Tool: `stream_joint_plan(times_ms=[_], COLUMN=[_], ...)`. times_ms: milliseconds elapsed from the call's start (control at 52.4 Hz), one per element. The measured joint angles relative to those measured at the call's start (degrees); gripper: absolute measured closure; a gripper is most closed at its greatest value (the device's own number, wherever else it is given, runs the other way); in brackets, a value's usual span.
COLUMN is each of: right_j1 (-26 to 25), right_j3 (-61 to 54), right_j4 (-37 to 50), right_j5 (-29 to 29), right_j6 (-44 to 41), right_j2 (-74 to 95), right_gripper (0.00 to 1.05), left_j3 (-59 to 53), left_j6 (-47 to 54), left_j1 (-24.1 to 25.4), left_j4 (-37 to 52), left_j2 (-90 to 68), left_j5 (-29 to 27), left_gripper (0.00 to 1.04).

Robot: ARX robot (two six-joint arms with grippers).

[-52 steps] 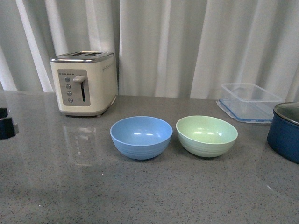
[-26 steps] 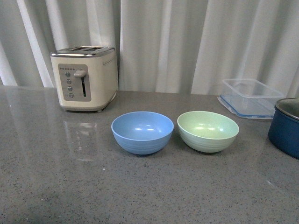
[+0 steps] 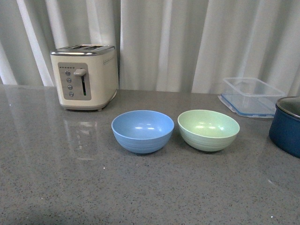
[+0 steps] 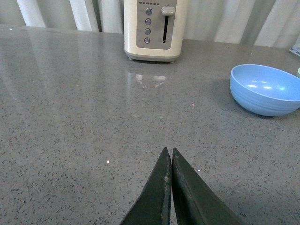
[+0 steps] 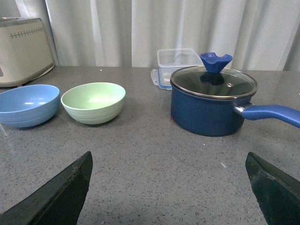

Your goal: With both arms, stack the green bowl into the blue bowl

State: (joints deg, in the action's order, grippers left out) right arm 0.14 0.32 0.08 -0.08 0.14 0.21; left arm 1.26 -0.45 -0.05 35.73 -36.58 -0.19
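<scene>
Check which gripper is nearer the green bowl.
Right, probably. The right gripper, open, has the green bowl just ahead across the counter. The left gripper, shut, sits on the far side of the blue bowl.

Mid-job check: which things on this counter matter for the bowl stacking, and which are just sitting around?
For the job: green bowl; blue bowl; left gripper, shut and empty; right gripper, open.

Just lying about: toaster; clear container; navy pot with its glass lid.
</scene>
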Motion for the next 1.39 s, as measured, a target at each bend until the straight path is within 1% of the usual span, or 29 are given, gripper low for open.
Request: stream_joint_plan(times_ms=[76, 572, 1087, 1125, 1163, 1201, 1392], right_j1=[0.0, 0.0, 0.0, 0.0, 0.0, 0.0, 0.0], right_j3=[0.0, 0.0, 0.0, 0.0, 0.0, 0.0, 0.0], right_j4=[0.0, 0.0, 0.0, 0.0, 0.0, 0.0, 0.0], right_j5=[0.07, 0.02, 0.02, 0.02, 0.0, 0.04, 0.02], right_j6=[0.0, 0.0, 0.0, 0.0, 0.0, 0.0, 0.0], right_j2=[0.0, 0.0, 0.0, 0.0, 0.0, 0.0, 0.0], right_gripper=[0.1, 0.1, 0.1, 0.1, 0.1, 0.1, 0.1], left_j3=[-0.02, -0.07, -0.04, -0.04, -0.04, -0.04, -0.04], left_j6=[0.0, 0.0, 0.0, 0.02, 0.0, 0.0, 0.0], left_j1=[0.0, 0.0, 0.0, 0.0, 0.0, 0.0, 0.0], left_j4=[-3.58, -18.51, -25.86, -28.57, -33.07, -35.21, -35.65], left_j2=[3.58, 19.63, 26.91, 29.22, 32.37, 34.36, 36.33], left_j5=[0.11, 0.15, 0.17, 0.13, 0.15, 0.15, 0.15], left_gripper=[1.01, 1.01, 1.01, 1.01, 1.01, 1.01, 1.01])
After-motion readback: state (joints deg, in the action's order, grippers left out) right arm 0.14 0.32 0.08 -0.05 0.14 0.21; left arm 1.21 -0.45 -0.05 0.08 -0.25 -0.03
